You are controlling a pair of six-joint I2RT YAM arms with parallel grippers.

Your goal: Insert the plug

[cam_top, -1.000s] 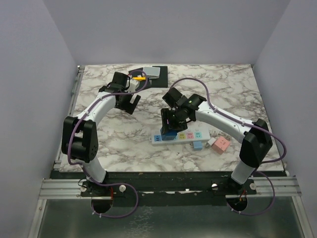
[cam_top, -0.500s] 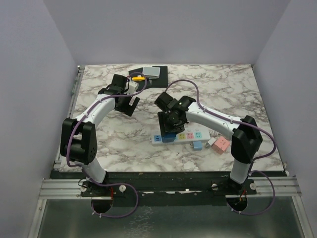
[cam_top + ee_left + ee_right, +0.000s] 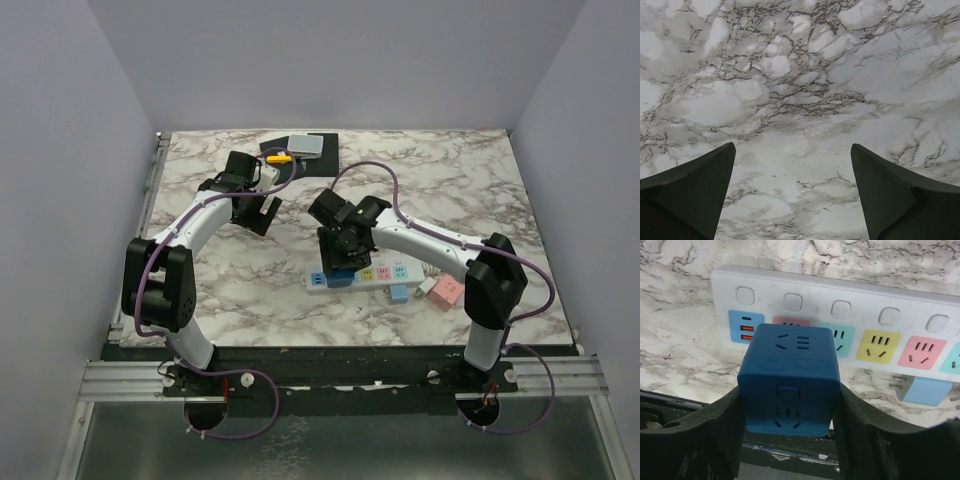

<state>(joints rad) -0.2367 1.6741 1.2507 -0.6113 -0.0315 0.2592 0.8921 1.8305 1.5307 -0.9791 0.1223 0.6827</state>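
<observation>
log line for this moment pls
right jaws: shut on blue cube plug | plug: against power strip, near its left end, seating unclear | left jaws: open, empty, over marble table

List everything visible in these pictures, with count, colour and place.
table: one, white marble with grey veins.
power strip: one, white with coloured sockets, near middle of table.
cube adapter: one, dark blue, over the strip's left part.
small plug: one, light blue, beside the strip's near edge.
block: one, pink, right of the small plug.
mat: one, black, table's far edge.
pad: one, grey, on the mat.
yellow piece: one, at the mat's left.
left end effector: one, black, open over bare table.
right end effector: one, black, shut on the cube adapter.
</observation>
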